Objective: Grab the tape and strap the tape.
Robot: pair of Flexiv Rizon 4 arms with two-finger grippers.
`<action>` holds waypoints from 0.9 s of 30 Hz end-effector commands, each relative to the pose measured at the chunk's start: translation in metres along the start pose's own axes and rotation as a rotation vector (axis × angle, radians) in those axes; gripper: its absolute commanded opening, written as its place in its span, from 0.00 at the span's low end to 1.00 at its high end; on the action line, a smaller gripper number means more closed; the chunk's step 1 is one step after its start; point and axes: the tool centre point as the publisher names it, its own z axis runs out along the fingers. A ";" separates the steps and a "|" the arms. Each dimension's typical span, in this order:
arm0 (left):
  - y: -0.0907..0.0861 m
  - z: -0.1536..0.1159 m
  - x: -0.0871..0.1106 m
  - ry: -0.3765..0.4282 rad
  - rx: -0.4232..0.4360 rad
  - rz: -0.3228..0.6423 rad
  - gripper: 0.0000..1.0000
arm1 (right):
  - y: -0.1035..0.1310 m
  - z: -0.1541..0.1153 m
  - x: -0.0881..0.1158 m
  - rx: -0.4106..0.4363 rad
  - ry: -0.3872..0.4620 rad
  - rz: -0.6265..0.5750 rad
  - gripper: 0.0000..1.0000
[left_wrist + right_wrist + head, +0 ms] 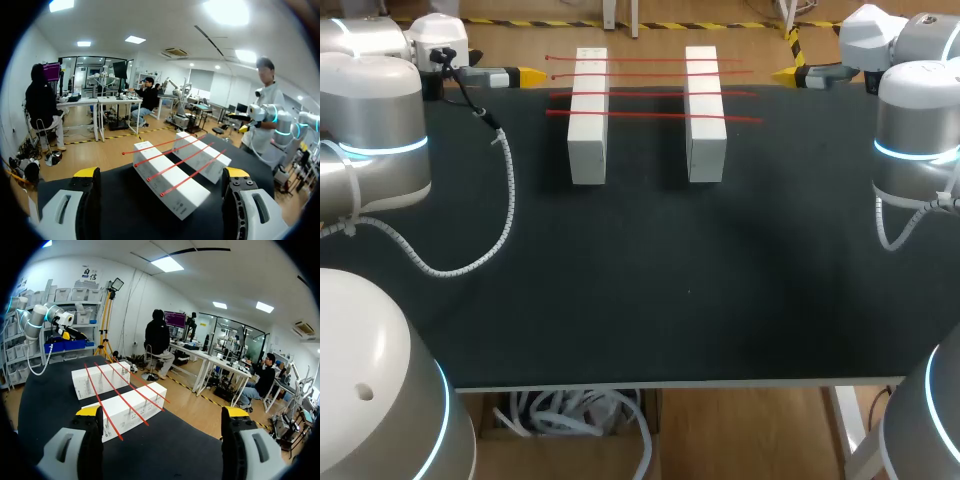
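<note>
a: where is the tape (650,116) lying right now?

b: it's lying as four thin red strips, side by side across two white boxes (588,140) at the far end of the table (640,300). each strip is bridging the gap between the boxes, and its ends are sticking out past their outer sides.

a: and what are the grippers doing?

b: the left gripper (525,75) is hanging just off the far left of the boxes and the right gripper (788,73) off the far right, both pointing inward. each one is standing with its fingers wide apart, holding nothing and touching nothing.

a: how are you expecting the tape to behave?

b: i'm judging it light, thin and a little stiff, since it's spanning the gap without sagging. i'm also guessing it's smooth, so a sideways nudge is likely sending it sliding off the boxes.

a: so where are you thinking of gripping it?

b: i'm leaning toward the free ends overhanging the outer sides. the fingers are getting room there to close on the flat faces without hitting a box. taking both ends of the same strip, one per gripper, is looking sensible for pulling it snug.
</note>
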 end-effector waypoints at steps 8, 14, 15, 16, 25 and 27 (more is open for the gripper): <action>0.004 0.000 0.004 0.194 -0.014 0.206 1.00 | 0.000 0.000 0.000 0.000 0.000 0.000 1.00; 0.021 0.003 0.006 0.290 -0.037 0.222 0.93 | 0.000 0.000 0.000 0.000 0.000 0.000 1.00; 0.023 0.004 0.006 0.292 -0.043 0.226 0.76 | 0.000 0.000 0.000 0.000 0.000 0.000 1.00; 0.025 0.004 0.006 0.306 -0.039 0.226 0.72 | 0.000 0.000 0.000 0.000 0.000 0.000 1.00; 0.034 0.016 0.007 0.374 -0.036 0.261 0.35 | 0.000 0.000 0.000 0.000 0.000 0.000 1.00; 0.034 0.019 0.006 0.378 -0.034 0.263 0.33 | 0.000 0.000 0.000 0.000 0.000 0.000 1.00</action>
